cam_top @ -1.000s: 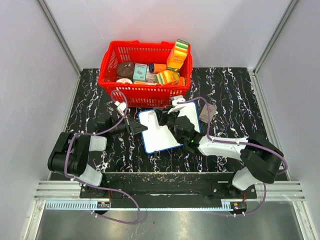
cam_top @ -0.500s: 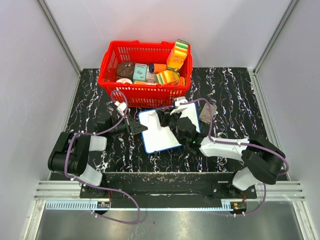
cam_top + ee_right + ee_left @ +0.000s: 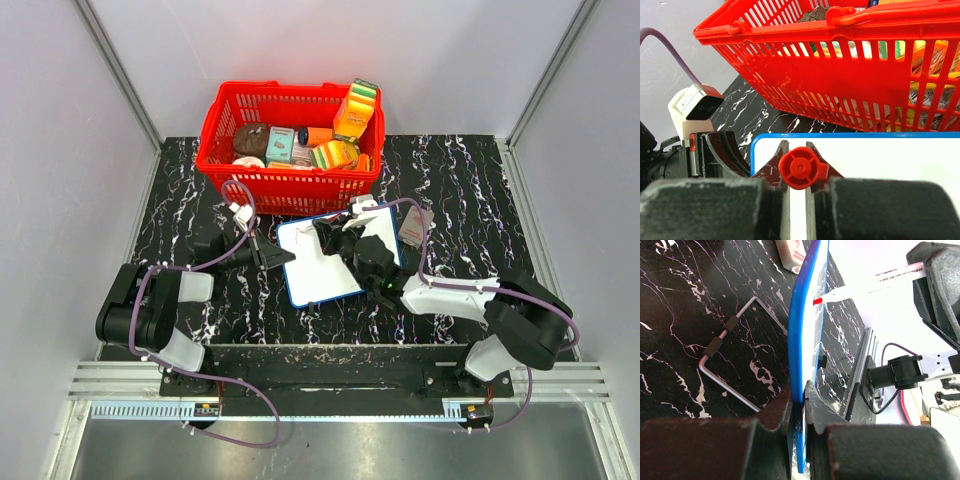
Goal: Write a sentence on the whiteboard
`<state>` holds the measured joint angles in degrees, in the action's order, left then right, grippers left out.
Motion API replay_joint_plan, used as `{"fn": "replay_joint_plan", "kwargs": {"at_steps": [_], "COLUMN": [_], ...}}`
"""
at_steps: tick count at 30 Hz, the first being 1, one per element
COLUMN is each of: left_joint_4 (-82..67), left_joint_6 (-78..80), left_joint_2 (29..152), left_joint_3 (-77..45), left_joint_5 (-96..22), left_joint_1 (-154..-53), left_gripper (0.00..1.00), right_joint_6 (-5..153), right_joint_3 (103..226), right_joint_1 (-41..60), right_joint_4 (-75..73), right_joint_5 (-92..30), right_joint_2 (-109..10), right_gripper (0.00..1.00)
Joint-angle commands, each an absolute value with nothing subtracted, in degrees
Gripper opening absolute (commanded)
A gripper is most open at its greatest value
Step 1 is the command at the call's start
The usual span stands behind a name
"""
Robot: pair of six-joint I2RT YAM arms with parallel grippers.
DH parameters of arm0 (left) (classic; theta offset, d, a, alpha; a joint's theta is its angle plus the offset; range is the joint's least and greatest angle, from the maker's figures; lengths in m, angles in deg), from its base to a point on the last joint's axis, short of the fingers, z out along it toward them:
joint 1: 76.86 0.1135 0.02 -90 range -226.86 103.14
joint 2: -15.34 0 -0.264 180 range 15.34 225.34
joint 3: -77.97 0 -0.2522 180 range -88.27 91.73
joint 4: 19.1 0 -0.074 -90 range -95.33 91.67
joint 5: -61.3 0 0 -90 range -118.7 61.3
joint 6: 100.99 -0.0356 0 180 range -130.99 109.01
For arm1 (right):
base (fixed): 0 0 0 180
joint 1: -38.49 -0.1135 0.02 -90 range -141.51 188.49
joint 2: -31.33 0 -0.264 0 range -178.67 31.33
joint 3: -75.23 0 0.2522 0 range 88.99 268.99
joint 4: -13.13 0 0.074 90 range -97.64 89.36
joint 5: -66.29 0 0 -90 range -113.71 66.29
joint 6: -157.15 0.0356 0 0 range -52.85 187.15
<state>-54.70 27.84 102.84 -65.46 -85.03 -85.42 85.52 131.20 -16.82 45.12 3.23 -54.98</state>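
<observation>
L pincer (image 3: 799,390): clenched on the blue frame of the whiteboard (image 3: 318,272), w/ the frame edge right between its jaws. The board runs away from it to its right, over the worktop (image 3: 470,190). Whether the gripped side is lifted a bit or flat, can't tell. On the other side of the board edge from its white face, a bent wire bar (image 3: 722,332) w/ dark sleeves lies on the worktop. Prob. a stand, not certain.

R pincer (image 3: 797,148): grasping a marker (image 3: 799,168), red butt end toward its own camera, barrel pointing ahead and down at the board. White board face shows either side of its jaws, and the board's rounded corner is ahead-left of it. The red basket (image 3: 215,125) sits just beyond, past the board's far edge.

Step, as I read it: the very start of writing. L side steadies the board and the pen is set near a corner. No sentence to be seen yet.

Next move calls for light tip pressure and small strokes across the face. Pen angle should stay constant, w/ a firm L grip so the board doesn't skid or twist.

Hidden / unclear:
- Tip contact: the red nib is at the board face in the L wrist view. Touching or just off it, can't say.
- R arm covers the mid and right of the board from above, so any lettering there is unseen.
- A small pale item beside the board's right edge is too small to name.
- Basket contents are cut off in the R wrist view.
</observation>
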Motion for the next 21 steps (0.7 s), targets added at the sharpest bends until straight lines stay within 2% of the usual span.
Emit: {"fn": "replay_joint_plan", "kwargs": {"at_steps": [1, 21], "left_joint_4": [-55.43, -55.26], "left_joint_6": [22.59, 22.5], "left_joint_2": [103.41, 103.32], "left_joint_3": [-64.37, -64.37], "left_joint_5": [-82.93, -82.93], "left_joint_1": [-85.92, -85.92], "left_gripper": [0.0, 0.0], "right_joint_6": [85.96, 87.1], "right_joint_3": [130.47, 129.59], "right_joint_1": [-16.0, -16.18], "right_joint_4": [43.22, 42.78], "right_joint_5": [2.22, 1.25], "right_joint_2": [-55.95, -55.16], "right_gripper": [0.0, 0.0]}}
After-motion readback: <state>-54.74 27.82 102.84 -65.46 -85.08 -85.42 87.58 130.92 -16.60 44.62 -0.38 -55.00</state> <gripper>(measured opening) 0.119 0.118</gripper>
